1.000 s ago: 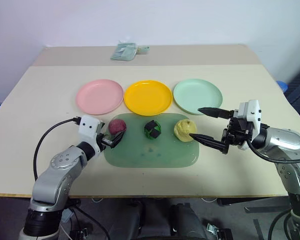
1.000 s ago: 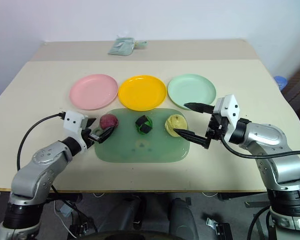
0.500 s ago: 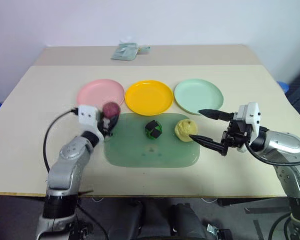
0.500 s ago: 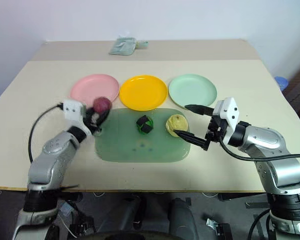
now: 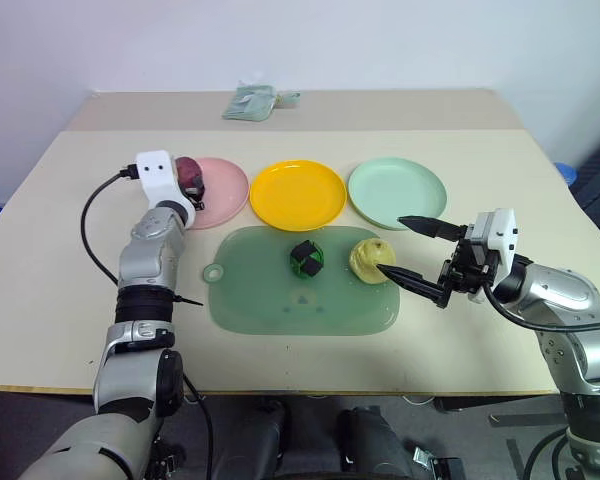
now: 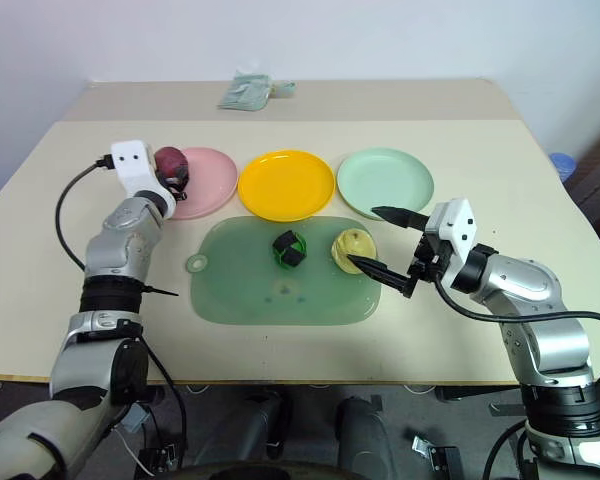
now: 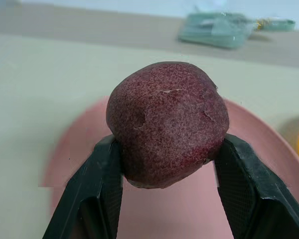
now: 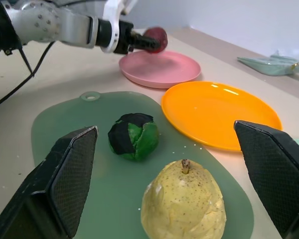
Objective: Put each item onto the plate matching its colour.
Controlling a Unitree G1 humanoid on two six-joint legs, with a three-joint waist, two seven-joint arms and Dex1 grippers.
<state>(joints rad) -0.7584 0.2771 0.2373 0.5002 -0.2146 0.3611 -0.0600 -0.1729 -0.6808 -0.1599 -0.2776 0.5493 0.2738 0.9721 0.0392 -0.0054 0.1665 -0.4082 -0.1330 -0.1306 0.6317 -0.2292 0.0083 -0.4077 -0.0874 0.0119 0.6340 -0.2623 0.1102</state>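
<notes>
The dark red-purple ball (image 7: 167,123) has been lifted off the green mat (image 5: 280,300), where it lay a second ago, and is now carried over the left side of the pink plate (image 5: 220,190). It is gripped between the two black fingers (image 7: 99,194) of the left pincer (image 5: 188,178), one pad pressed to each side, with the ball bulging above the tips and the plate seen beneath it; contact with the plate cannot be told. The left arm has been stretched forward across the surface (image 5: 60,240) from its earlier spot beside the mat. The right pincer (image 5: 410,250) is seen much as it was, spread wide and holding nothing, its fingertips flanking the right side of the pale yellow fruit (image 5: 370,259), one just beside it and one toward the mint green plate (image 5: 397,191). The green-and-black ball (image 5: 306,258) is left on the mat, between the vacated spot and the fruit. The yellow plate (image 5: 297,194) is bare.
</notes>
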